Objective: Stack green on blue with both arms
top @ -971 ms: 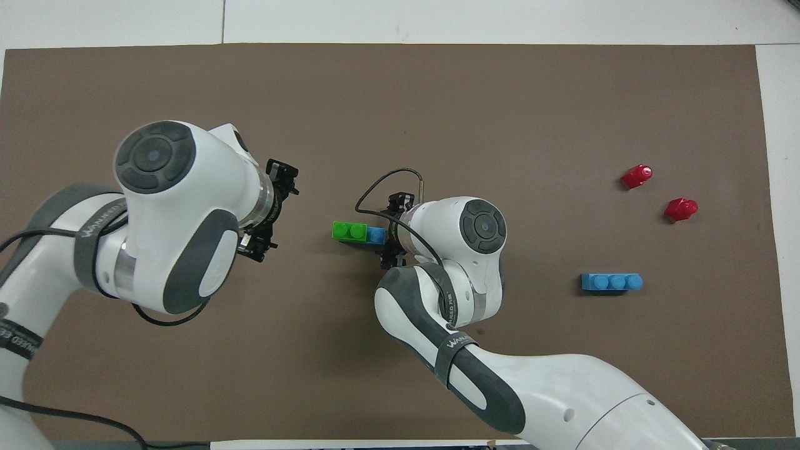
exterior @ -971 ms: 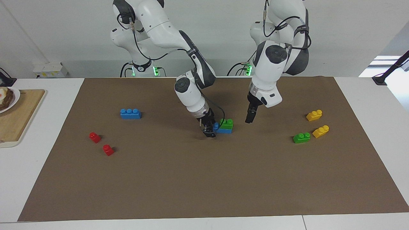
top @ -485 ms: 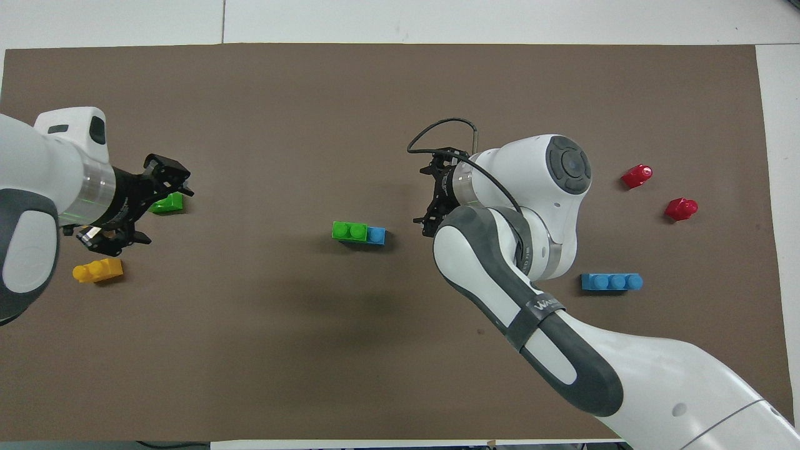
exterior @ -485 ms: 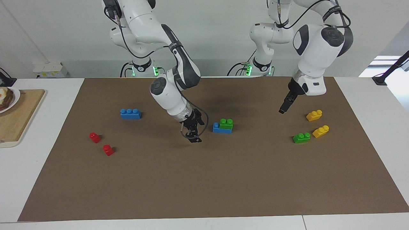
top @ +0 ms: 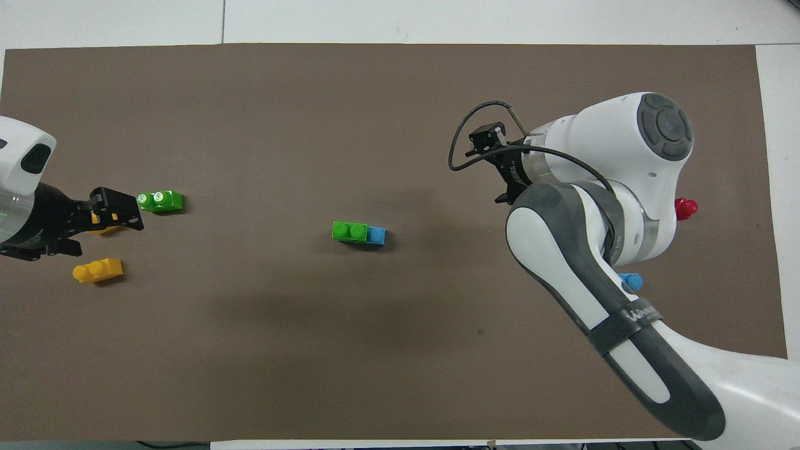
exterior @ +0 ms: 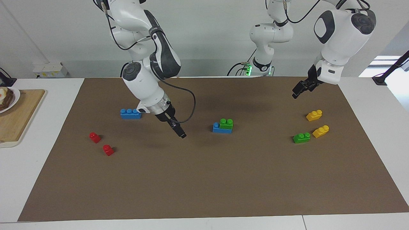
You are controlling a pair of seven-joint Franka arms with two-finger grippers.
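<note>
Facing view: a green brick (exterior: 226, 124) sits stacked on a blue brick (exterior: 218, 128) at mid-mat, one blue stud showing (at the stack's 9 o'clock end). The right gripper (exterior: 181, 134) hangs over bare mat at the stack's 9 o'clock; the left gripper (exterior: 297, 92) hovers at 12 o'clock of the yellow bricks (exterior: 314, 115). Neither holds anything; their fingers are wide apart.

My right arm (top: 600, 250) hides most of the spare blue brick (top: 632, 282) overhead. One red brick (top: 685, 208) half covered. Left gripper (top: 115, 212) masks a yellow brick (top: 100, 219).
</note>
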